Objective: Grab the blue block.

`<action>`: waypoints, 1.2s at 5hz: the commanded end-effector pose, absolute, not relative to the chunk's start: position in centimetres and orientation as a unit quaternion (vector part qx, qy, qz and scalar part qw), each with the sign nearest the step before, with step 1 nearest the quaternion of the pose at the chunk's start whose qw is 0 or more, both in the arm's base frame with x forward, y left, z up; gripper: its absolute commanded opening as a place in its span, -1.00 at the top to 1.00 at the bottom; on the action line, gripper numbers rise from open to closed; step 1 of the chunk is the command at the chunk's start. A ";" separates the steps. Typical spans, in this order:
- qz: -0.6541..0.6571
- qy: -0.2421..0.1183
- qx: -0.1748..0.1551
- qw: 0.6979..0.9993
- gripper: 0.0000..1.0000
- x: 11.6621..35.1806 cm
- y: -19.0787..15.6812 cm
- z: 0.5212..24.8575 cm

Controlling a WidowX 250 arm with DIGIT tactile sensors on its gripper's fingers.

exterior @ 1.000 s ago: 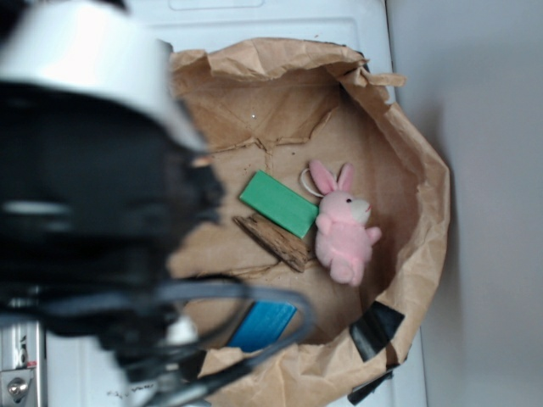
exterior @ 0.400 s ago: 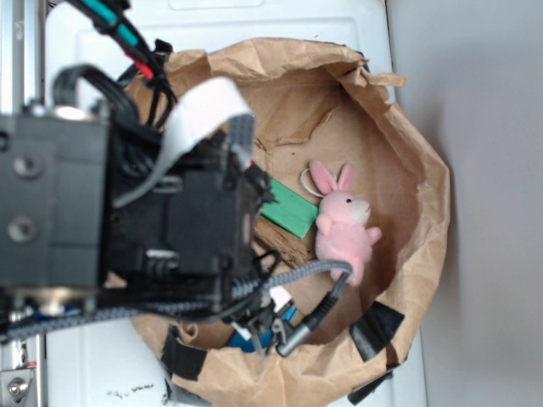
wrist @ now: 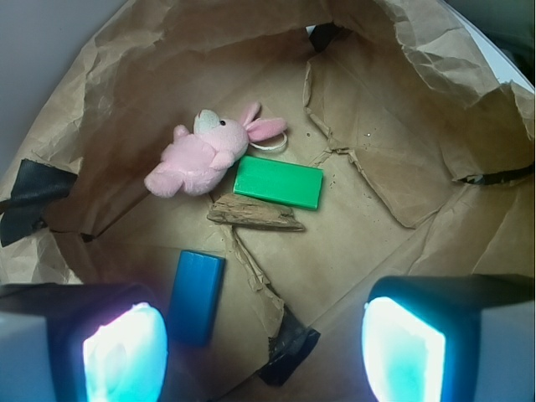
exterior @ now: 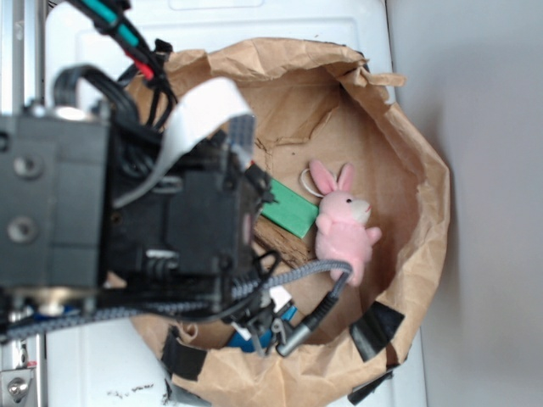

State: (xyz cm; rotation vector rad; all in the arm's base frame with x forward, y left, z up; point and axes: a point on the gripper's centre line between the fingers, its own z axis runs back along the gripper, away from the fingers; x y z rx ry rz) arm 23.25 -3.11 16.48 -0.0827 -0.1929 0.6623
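The blue block (wrist: 197, 295), a flat bright-blue slab, lies on the brown paper at the lower left of the wrist view. My gripper (wrist: 264, 352) hovers above the paper, open and holding nothing. Its left fingertip (wrist: 126, 356) sits just left of the block's near end, and the right fingertip (wrist: 404, 350) is far to the right. The block is under the left side of the gap, apart from both pads. From the exterior view, my arm (exterior: 170, 229) covers the block except a blue sliver (exterior: 251, 337).
A green block (wrist: 278, 182), a rough wood piece (wrist: 255, 214) and a pink plush bunny (wrist: 205, 155) lie beyond the blue block. Crumpled paper bag walls (wrist: 435, 59) ring everything. Black tape (wrist: 289, 347) sticks up between the fingers.
The arm has moved in over the left of the bag and now hides most of the blue block in the exterior view. Over the last half second nothing shifts.
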 end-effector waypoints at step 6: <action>0.406 -0.078 -0.037 0.910 -1.00 24.0 -3.5 8.9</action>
